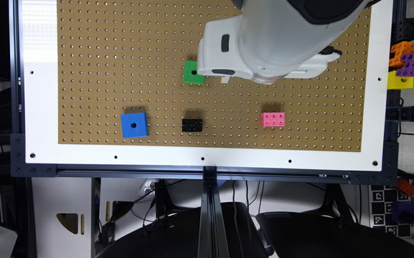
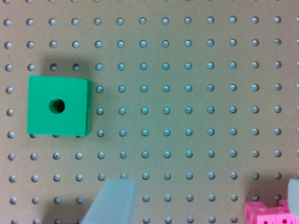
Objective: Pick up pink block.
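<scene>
**A:** 4 blocks sit on the big brown perforated pegboard (image 1: pixel 120 53), and the robot's white gripper (image 1: pixel 224 77) hangs above its upper middle. Going by size: the blue plastic cube with 1 centre hole (image 1: pixel 134 124) is the biggest, the green plastic cube with 1 round hole (image 1: pixel 193 72) comes next, then 2 small bricks.

**B:** Which is ours?

**A:** The small bright pink rectangular plastic brick with a 2x3 grid of round holes (image 1: pixel 272 119). It lies flat on the board toward the exterior view's right, well apart from the same-sized black plastic brick (image 1: pixel 192 125) in the middle of that row. In the wrist view it peeks in at a corner (image 2: pixel 268 213).

**B:** How will it handle?

**A:** I'd judge it light and rigid: hard moulded plastic, nothing to crush. The smooth sides could slip a little, so I'd close across the 2 long flat faces, centred on the brick and low, not on the corners.

**B:** And the pincer?

**A:** Spread wide. 1 pale grey fingertip (image 2: pixel 112 200) shows in the wrist view, the other only at the frame edge, with board and part of the pink brick between them. It holds nothing and is not yet over the pink brick
</scene>
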Controlling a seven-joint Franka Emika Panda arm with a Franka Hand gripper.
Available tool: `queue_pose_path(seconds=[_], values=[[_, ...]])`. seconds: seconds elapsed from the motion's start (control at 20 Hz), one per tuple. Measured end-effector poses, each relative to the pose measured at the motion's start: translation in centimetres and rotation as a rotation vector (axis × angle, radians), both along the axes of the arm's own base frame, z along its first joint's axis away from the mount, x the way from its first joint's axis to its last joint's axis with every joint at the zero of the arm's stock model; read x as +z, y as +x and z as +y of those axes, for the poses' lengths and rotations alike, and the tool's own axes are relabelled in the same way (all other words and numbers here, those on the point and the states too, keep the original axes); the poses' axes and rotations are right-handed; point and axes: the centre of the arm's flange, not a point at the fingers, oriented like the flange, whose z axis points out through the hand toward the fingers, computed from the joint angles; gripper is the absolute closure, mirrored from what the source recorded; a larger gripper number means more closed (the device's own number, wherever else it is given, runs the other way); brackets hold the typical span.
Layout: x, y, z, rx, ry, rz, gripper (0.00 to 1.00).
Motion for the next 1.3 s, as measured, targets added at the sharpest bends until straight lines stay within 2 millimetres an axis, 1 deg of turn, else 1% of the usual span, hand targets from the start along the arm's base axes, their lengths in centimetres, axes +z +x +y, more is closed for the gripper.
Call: queue_pose_path(seconds=[0.15, 0.25, 0.3, 0.35, 0.4, 0.5, 0.6, 0.7, 0.8, 1.0, 1.15, 1.3], values=[[-0.1, -0.1, 0.1, 0.002, 0.0, 0.003, 0.0], [0.1, 0.0, 1.0, 0.012, 0.006, -0.006, 0.0], [0.2, 0.3, 1.8, 0.017, 0.011, -0.014, 0.0], [0.4, 0.7, 3.1, 0.021, 0.017, -0.023, 0.0], [0.5, 1.5, 4.9, 0.023, 0.025, -0.03, 0.0], [0.2, 3.2, 7.6, 0.025, 0.036, -0.039, 0.0], [-0.6, 5.3, 9.1, 0.026, 0.045, -0.04, 0.0], [-1.3, 6.9, 9.6, 0.026, 0.049, -0.037, 0.0], [-1.5, 7.7, 9.8, 0.025, 0.051, -0.032, 0.0], [-1.2, 7.9, 10.0, 0.027, 0.05, -0.028, 0.0], [-1.4, 7.8, 10.0, 0.027, 0.049, -0.024, 0.0], [-3.0, 7.9, 10.0, 0.027, 0.046, -0.007, 0.0]])
